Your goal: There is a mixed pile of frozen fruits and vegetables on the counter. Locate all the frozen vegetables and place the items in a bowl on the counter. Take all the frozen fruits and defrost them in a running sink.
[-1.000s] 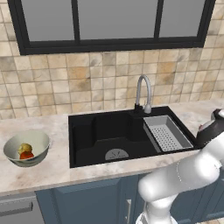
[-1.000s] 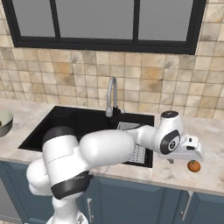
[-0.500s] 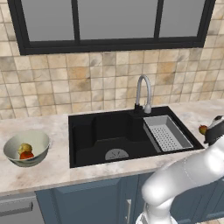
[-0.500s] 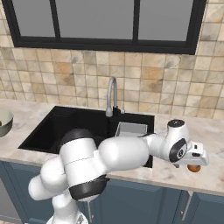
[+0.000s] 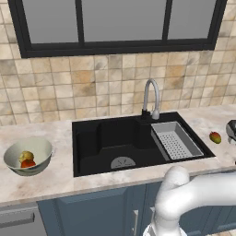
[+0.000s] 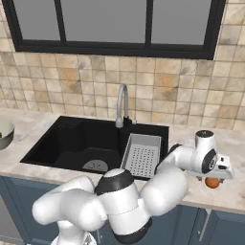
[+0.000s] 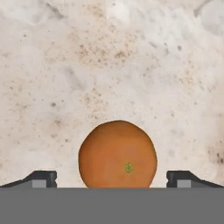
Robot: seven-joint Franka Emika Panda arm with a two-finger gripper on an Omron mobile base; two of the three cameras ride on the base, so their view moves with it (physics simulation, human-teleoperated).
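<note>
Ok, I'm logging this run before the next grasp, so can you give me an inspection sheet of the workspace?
Surface: beige marbled counter, blue cabinet fronts below.
Job's things: bowl left of the sink, holding a yellowish piece and a red piece. Orange ball on the counter right of the sink. Red-green oval piece on the counter, also right of the sink. No water seen at the faucet.
Clutter: grey perforated tray in the sink's right part.
Grippers: gripper open, fingertips on either side of the orange ball, not touching it.
Cables: nothing seen.
Surroundings: tiled wall, dark-framed window.
</note>
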